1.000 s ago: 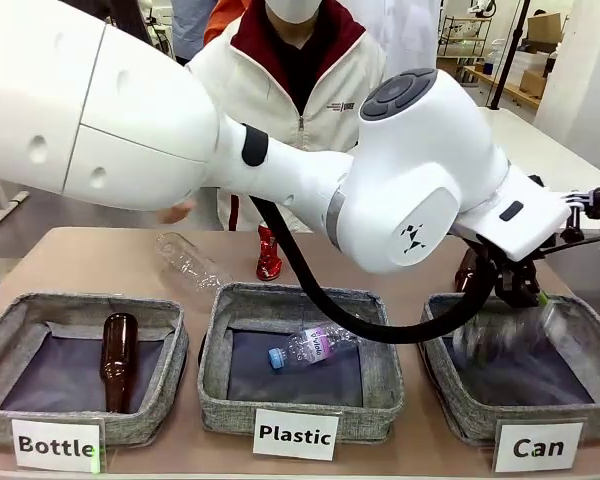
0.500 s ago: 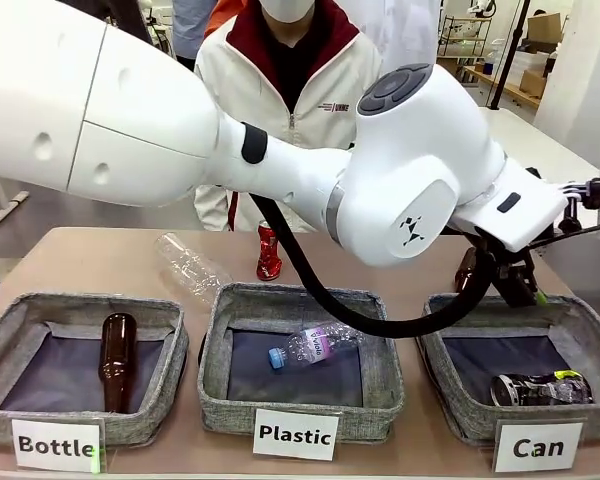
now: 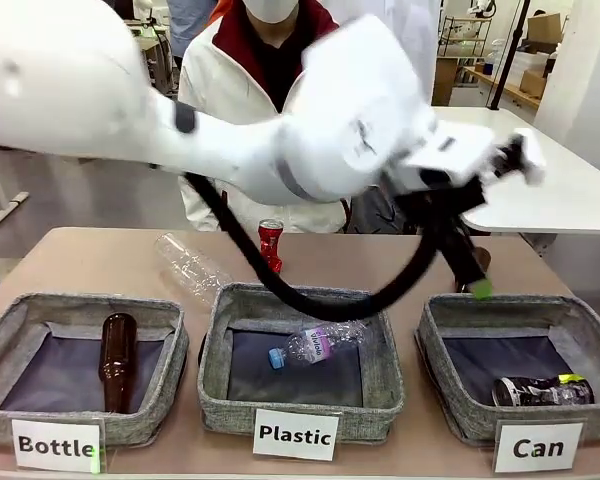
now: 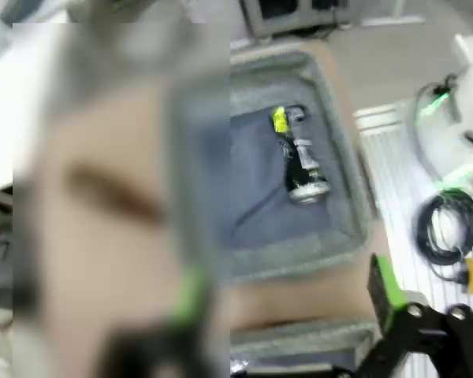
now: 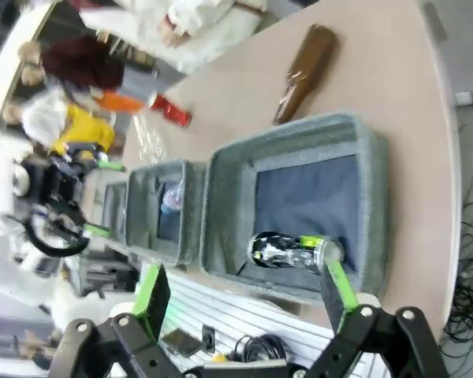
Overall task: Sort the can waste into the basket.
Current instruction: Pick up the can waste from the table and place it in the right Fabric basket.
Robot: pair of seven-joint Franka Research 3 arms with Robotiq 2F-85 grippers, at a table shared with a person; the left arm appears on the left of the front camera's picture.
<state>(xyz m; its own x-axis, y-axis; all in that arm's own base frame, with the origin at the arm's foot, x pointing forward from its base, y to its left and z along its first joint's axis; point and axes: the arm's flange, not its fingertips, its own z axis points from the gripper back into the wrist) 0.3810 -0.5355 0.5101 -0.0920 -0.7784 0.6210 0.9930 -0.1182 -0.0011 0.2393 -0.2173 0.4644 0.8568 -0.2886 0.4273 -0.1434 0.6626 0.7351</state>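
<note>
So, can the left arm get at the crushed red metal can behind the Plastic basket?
Probably yes: the left gripper is open and empty, and the crushed red metal can stands upright on bare table. A clear plastic bottle lies beside it, apart.

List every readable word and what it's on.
"Bottle": left white card, left grey woven basket.
"Plastic": middle white card, middle grey woven basket.
"Can": right white card, right grey woven basket.
Print on the binned clear plastic bottle and dark metal can: too small to read.
</note>
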